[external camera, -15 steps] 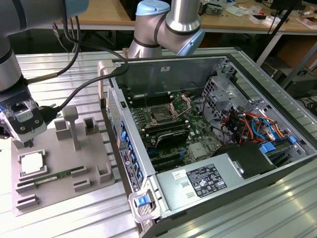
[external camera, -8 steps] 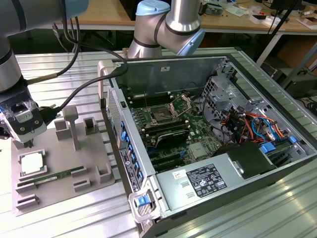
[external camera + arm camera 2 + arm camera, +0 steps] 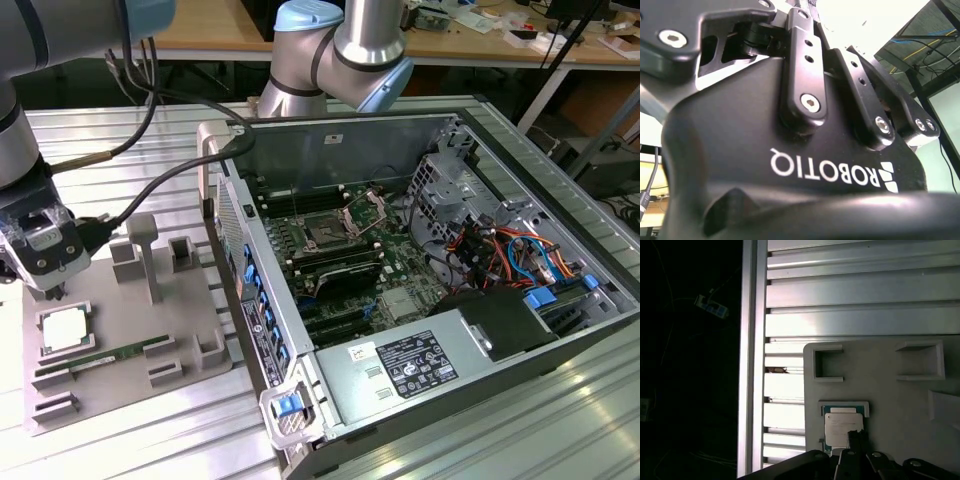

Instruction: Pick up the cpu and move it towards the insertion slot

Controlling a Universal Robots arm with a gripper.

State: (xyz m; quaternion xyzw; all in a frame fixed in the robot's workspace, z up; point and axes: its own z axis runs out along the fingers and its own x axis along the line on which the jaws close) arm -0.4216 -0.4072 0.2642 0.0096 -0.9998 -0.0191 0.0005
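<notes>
One gripper (image 3: 47,292) hangs at the exterior view's left, just above the far-left corner of the cpu (image 3: 68,330). It is pressed together, holding nothing. The cpu lies flat, silver top up, in a shallow seat on the grey fixture plate (image 3: 105,300), its edges square to the plate's. Being near square, it has no clear long axis. A green memory stick (image 3: 112,354) lies just beside its near edge and a grey post (image 3: 145,255) stands to its far right. The room above the cpu is open. The insertion slot (image 3: 326,232) sits well apart to the right, inside the open computer case (image 3: 350,135), beyond the case's side wall.

In the second wrist view, black linkage bars (image 3: 802,75) lie close against the gripper's body.

In the first wrist view the cpu (image 3: 840,426) rests near the plate's edge. The gripper's dark end overlaps one corner, perhaps touching it.
</notes>
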